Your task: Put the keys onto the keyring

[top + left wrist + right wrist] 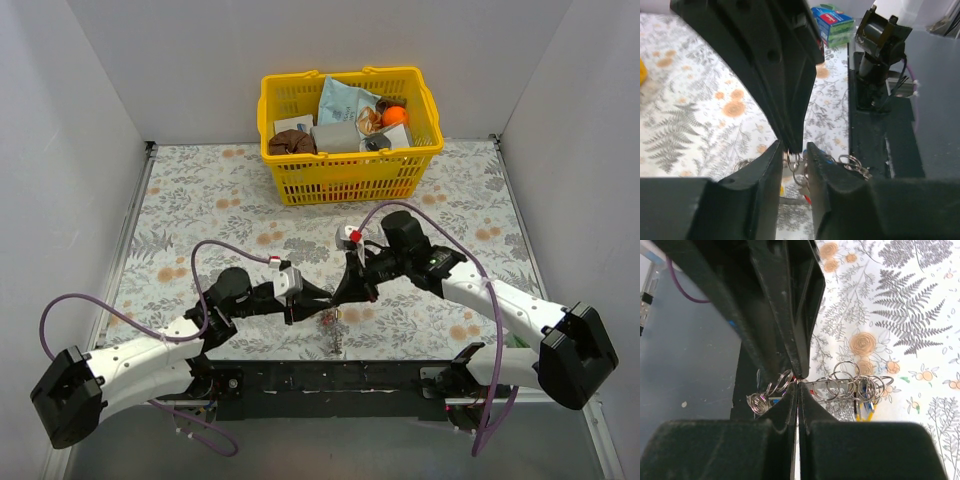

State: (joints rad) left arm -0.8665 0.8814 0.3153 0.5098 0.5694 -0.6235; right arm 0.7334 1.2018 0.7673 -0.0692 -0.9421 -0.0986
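Claws tip-to-tip, arms angled inward: right claw [798,386] clamped on keyring [834,385], left claw [795,151] partly open

My fingers [740,450] black; keyring [845,382] silver; keys [865,407] blue, yellow; cloth [910,300] white, grey ferns, orange blossoms; basket [340,175] yellow.

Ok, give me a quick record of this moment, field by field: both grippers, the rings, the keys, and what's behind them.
left gripper: fingers nearly together, rings in the narrow gap, grip unclear
right gripper: shut on a wire ring
rings: linked bunch of wire rings at both grippers' tips
keys: blue and yellow heads, dangling from the bunch
basket: yellow, filled, at the far side of the table
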